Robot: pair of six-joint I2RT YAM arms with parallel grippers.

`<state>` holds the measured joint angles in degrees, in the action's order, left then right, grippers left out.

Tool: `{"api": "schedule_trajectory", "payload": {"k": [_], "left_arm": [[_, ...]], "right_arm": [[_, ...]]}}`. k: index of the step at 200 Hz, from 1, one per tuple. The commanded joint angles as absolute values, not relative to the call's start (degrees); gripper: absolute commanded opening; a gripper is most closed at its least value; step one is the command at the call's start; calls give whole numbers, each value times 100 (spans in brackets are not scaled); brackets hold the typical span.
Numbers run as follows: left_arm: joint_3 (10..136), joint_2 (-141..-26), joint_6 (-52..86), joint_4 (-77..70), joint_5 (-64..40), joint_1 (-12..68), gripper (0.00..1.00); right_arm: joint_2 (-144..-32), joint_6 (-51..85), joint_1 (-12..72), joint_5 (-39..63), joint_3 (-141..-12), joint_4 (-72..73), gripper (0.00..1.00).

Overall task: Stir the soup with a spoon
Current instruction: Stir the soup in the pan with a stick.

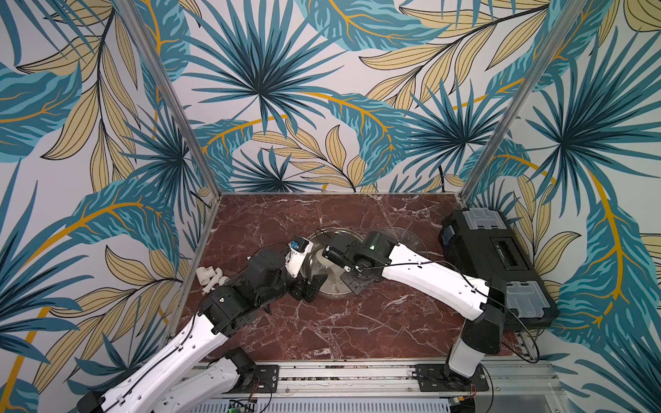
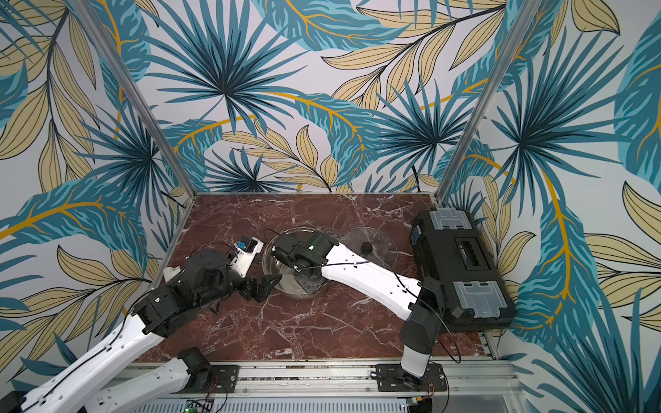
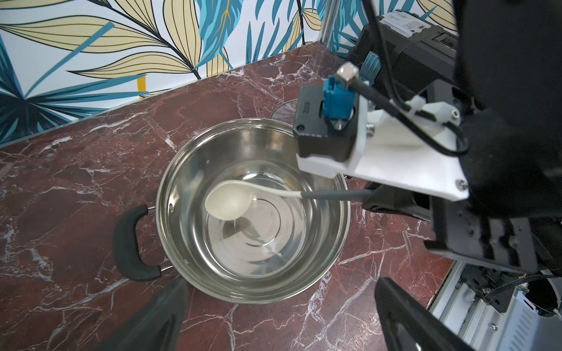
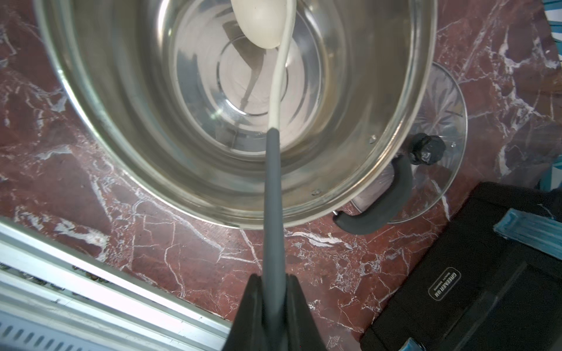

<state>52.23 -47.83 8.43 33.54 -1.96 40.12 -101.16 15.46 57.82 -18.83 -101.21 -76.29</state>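
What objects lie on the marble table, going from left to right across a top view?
white pipe pieces → pot → glass lid → black toolbox
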Motion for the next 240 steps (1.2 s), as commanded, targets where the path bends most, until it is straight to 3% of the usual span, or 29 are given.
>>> {"api": "schedule_trajectory", "payload": {"k": [1, 63, 121, 194, 240], "left_arm": [[5071, -4726, 877, 3261, -203, 3992, 100], [5084, -4751, 895, 3234, -226, 3994, 100], [5062, -4803, 921, 3160, -263, 3996, 100], [5000, -4839, 938, 3101, -289, 3992, 100], [4996, -4817, 923, 3143, -277, 3998, 100]], "right_arm": [[-9924, 1615, 5906, -1596, -9997, -7533, 0], [-9082, 1868, 6081, -1688, -8949, -7747, 0], [-8658, 1983, 5977, -2656, -8394, -8016, 0], [-9597, 1571, 5608, -2944, -9428, -7764, 0], [-10175, 1545, 5675, -2265, -10193, -7585, 0]]}}
